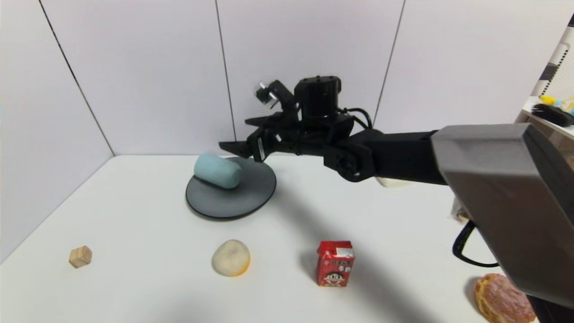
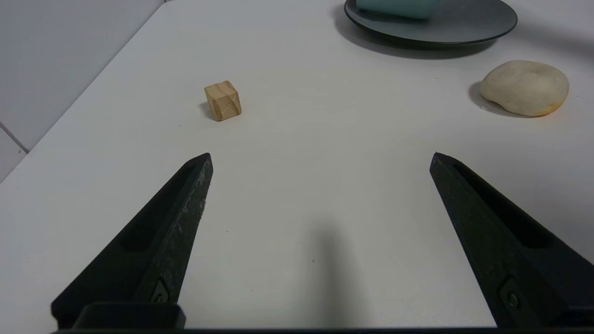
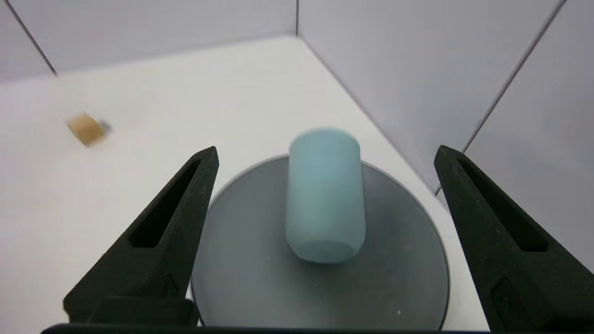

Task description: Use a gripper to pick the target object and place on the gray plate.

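Observation:
The blue-green cup (image 1: pixel 218 171) lies on its side on the gray plate (image 1: pixel 242 197) at the back of the table. In the right wrist view the cup (image 3: pixel 325 195) rests on the plate (image 3: pixel 250 278) with its base toward the camera. My right gripper (image 1: pixel 235 143) is open and empty. It hovers above the plate's back edge, just right of the cup and apart from it; its midpoint in the right wrist view (image 3: pixel 325 155) lies over the cup. My left gripper (image 2: pixel 320 160) is open and empty, low over the bare table in front of the plate (image 2: pixel 464 23); it does not show in the head view.
A wooden cube (image 1: pixel 80 256) sits front left, a pale stone-like lump (image 1: pixel 231 257) front centre, a red milk carton (image 1: pixel 335 263) right of it, a bun (image 1: pixel 502 298) at the front right corner. Walls close the table's back and left. A shelf (image 1: pixel 549 114) stands at far right.

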